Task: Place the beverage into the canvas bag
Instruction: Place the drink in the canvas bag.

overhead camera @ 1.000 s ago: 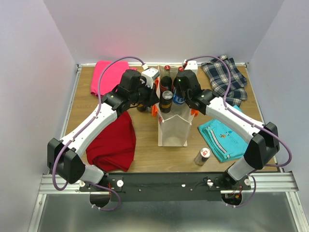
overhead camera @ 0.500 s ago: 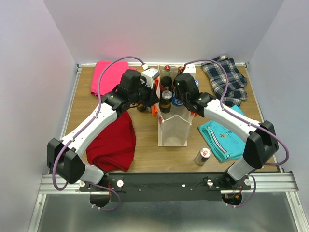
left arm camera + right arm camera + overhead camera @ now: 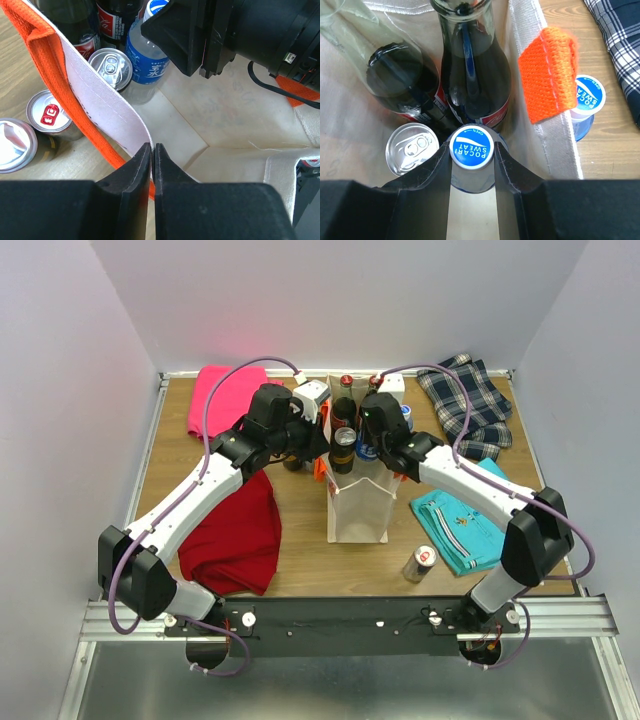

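Right wrist shows the right pincer (image 3: 471, 161) clamping the blue-capped bottle (image 3: 471, 146) — left wrist, the left pincer (image 3: 152, 151) pinching the canvas bag (image 3: 102, 105).

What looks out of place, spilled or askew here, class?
Nothing is spilled or damaged. The rim of the canvas bag is pinched by the left gripper, while the right gripper holds the blue-capped bottle upright inside it.

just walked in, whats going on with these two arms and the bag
The left claw pinches the rim of the canvas bag, holding it open. The right claw grips a Pocari Sweat bottle just below its cap, inside the bag beside a silver can and two dark cola bottles. The bottle is not yet released. A second Pocari bottle stands outside the bag.
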